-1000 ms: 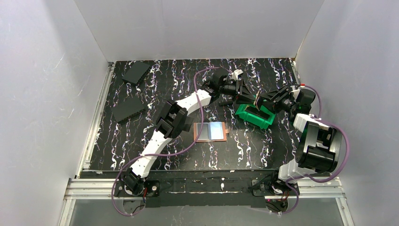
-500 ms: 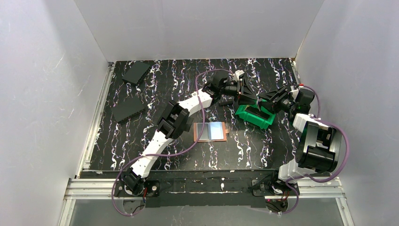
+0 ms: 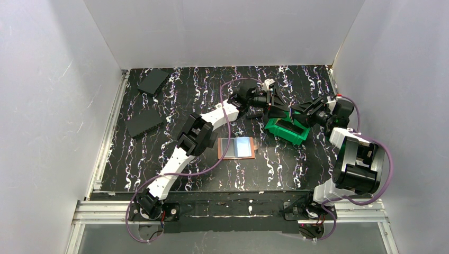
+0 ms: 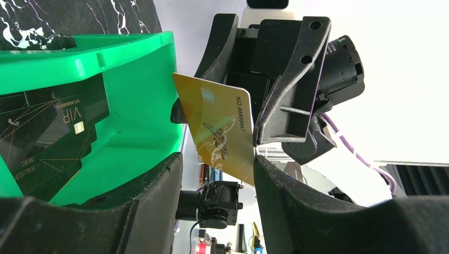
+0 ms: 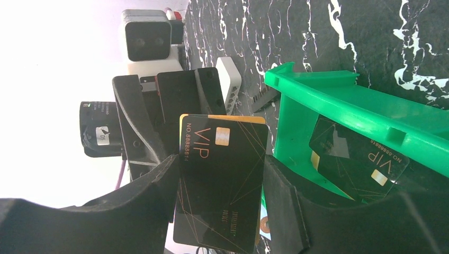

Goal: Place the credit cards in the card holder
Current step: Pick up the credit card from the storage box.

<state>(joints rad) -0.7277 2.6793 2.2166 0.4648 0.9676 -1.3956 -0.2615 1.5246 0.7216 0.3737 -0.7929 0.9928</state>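
Top external: right pincer [image 3: 290, 112], pointing left, grips card [image 5: 219, 180]

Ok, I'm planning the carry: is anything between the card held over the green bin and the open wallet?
Nothing visible. The right end effector holds the card above the bin, and the table from there to the wallet is bare. The left arm's elbow is just beside the wallet, not over it.

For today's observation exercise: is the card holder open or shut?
Open: the card holder lies spread flat, grey and light-blue inner panels facing up.
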